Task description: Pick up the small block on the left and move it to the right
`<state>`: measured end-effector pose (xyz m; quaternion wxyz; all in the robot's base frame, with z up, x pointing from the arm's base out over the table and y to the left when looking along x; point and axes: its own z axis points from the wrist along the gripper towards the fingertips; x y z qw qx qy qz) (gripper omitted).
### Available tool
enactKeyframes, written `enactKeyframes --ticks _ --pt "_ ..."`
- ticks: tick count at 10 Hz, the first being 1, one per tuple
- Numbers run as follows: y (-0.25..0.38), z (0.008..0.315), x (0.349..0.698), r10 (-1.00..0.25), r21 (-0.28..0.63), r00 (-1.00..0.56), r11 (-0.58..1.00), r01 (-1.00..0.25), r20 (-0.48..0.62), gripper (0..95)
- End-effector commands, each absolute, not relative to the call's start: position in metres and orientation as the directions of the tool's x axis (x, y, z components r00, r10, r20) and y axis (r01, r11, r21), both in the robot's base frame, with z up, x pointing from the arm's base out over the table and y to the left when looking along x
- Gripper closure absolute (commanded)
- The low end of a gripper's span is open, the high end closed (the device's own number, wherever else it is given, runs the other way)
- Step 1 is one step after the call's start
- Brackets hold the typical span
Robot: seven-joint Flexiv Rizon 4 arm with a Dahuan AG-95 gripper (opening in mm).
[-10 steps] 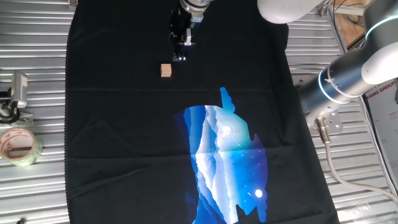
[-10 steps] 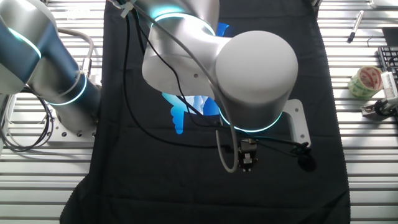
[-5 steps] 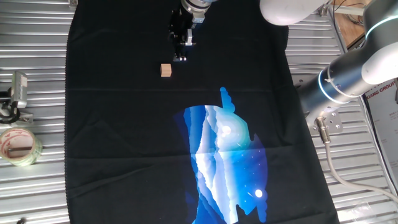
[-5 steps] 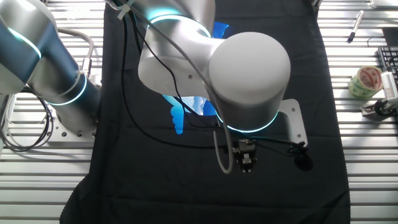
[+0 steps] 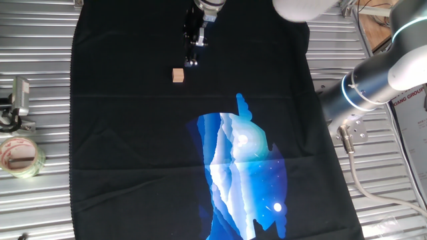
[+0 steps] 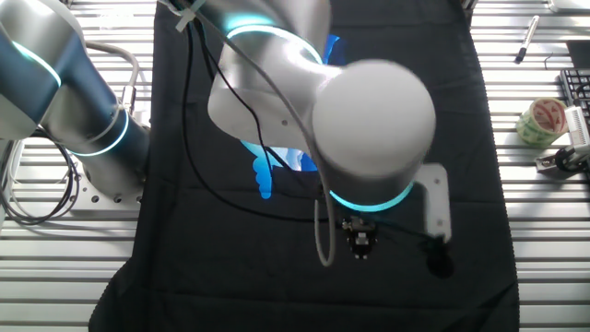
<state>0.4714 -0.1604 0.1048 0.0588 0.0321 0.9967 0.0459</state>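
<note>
The small block (image 5: 177,75) is a tiny light tan wooden cube lying on the black cloth (image 5: 133,153), left of centre near the far end. My gripper (image 5: 192,63) hangs above the cloth just right of and beyond the block, apart from it and holding nothing. Its fingers look narrow and close together, and the gap between them does not show. In the other fixed view the gripper (image 6: 359,246) points down under the big white wrist joint (image 6: 373,120), and the block is hidden there.
A blue and white print (image 5: 243,167) covers the cloth's middle. A roll of clear tape (image 5: 20,157) and a metal clip (image 5: 19,100) lie on the slatted table at the left. The arm's base (image 5: 373,80) stands at the right.
The wrist has turned, swinging its white bracket around in the other fixed view. The gripper has stayed in place. The block has not moved.
</note>
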Motion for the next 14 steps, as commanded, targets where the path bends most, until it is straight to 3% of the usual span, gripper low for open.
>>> enactKeyframes --ticks 1,5,14 --pt "-0.161 0.104 0.4712 0.09 0.096 -0.99 0.992 0.08 -0.112 38.0" --pt "-0.161 0.104 0.4712 0.07 0.037 -0.991 0.997 0.066 -0.116 38.0" --pt "-0.1607 0.1038 0.4704 0.075 0.045 -0.991 0.996 0.071 -0.108 38.0"
